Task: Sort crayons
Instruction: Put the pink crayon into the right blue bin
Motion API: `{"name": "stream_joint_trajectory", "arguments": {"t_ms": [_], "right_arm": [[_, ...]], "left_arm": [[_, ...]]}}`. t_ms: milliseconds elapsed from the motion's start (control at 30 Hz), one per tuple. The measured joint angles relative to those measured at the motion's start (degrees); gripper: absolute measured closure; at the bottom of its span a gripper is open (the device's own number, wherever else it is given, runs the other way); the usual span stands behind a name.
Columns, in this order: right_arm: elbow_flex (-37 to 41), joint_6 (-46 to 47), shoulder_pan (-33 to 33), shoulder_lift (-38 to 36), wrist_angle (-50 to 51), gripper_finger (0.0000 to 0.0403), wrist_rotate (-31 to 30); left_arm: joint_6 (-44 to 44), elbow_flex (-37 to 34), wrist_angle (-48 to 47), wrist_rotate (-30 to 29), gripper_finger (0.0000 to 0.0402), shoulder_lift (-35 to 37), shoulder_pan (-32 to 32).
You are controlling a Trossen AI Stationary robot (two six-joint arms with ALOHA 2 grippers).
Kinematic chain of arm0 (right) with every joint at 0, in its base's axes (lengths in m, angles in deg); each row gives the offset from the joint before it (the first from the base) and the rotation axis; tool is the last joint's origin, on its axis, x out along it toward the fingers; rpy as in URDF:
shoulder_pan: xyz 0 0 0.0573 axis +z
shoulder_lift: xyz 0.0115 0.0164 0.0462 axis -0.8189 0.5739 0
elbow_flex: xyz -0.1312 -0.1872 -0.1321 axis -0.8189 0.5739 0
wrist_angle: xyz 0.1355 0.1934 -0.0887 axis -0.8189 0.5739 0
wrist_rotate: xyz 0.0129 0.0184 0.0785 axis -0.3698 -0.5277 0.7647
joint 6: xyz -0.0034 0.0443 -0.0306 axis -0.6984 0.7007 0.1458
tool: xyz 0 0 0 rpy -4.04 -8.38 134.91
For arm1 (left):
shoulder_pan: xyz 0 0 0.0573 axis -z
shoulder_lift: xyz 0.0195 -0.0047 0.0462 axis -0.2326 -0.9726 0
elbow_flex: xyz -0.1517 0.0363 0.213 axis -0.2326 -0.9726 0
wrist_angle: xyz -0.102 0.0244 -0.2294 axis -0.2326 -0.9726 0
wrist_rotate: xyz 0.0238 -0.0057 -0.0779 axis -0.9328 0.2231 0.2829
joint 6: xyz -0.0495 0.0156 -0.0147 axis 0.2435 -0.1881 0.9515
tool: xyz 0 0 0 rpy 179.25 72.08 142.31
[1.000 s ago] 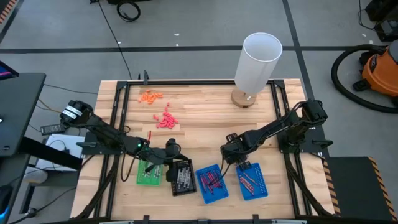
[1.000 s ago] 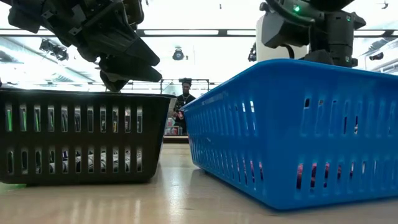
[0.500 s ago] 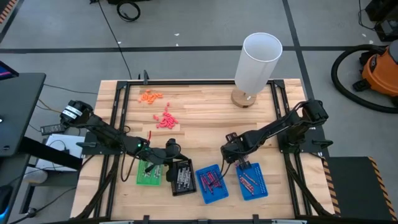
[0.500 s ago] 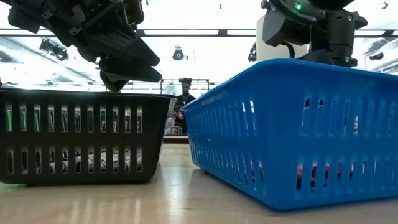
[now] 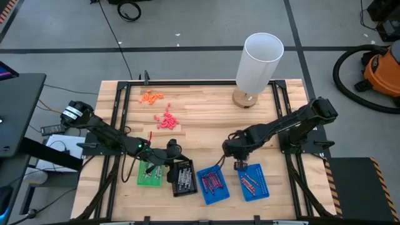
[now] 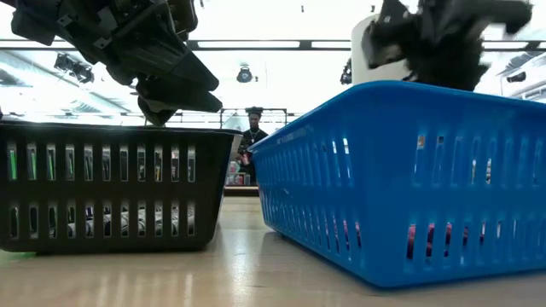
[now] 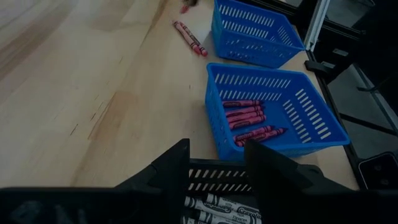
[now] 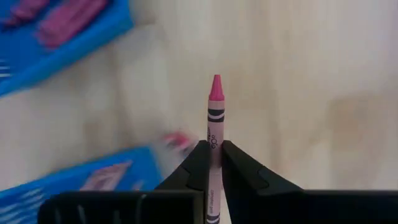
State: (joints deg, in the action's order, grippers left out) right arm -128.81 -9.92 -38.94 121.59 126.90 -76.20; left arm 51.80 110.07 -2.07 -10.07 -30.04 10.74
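Overhead and wrist views of a pale wooden-plank table (image 5: 206,109) inside a black metal frame, standing on a grey floor. A tall white cylinder (image 5: 259,62) on a round wooden base sits at upper right of the table; an orange vacuum cleaner (image 5: 381,72) stands at the frame's right edge. Loose orange sticks (image 5: 150,96) and pink-red sticks (image 5: 166,120) lie in the table's upper left. Along the lower edge stand a green slotted plastic tray (image 5: 149,174), a black slotted tray (image 5: 182,177) and two blue slotted trays (image 5: 212,184), the blue ones holding maroon-magenta crayons (image 7: 244,112). The right gripper (image 8: 212,163), at lower centre-right above the blue trays, is clamped on one pink-magenta paper-wrapped crayon (image 8: 214,124), tip outward. The left gripper (image 7: 216,163), fingers apart, hovers at the black tray. In the low view, a ceiling-lit room with a distant person (image 6: 252,136).
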Motion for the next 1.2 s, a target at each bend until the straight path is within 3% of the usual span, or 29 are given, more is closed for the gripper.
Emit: {"name": "stream_joint_trajectory", "arguments": {"t_ms": [200,700,1000,1200], "right_arm": [[-0.1,11.3,4.6,-2.6,3.8,0.0364,8.2],[1.6,26.6,15.8,-3.6,2.4,0.0355,8.0],[1.4,23.1,14.1,-3.6,6.0,0.0303,11.9],[0.7,14.1,9.3,-3.6,10.8,0.0298,3.2]], "left_arm": [[0.5,0.0,0.0,0.0,0.0237,0.0,0.2],[1.3,0.0,0.5,0.0,0.0237,0.0,0.1],[1.3,0.0,0.5,0.0,0.0237,0.0,0.1],[0.9,0.0,1.6,0.0,0.0237,0.0,0.0]]}}
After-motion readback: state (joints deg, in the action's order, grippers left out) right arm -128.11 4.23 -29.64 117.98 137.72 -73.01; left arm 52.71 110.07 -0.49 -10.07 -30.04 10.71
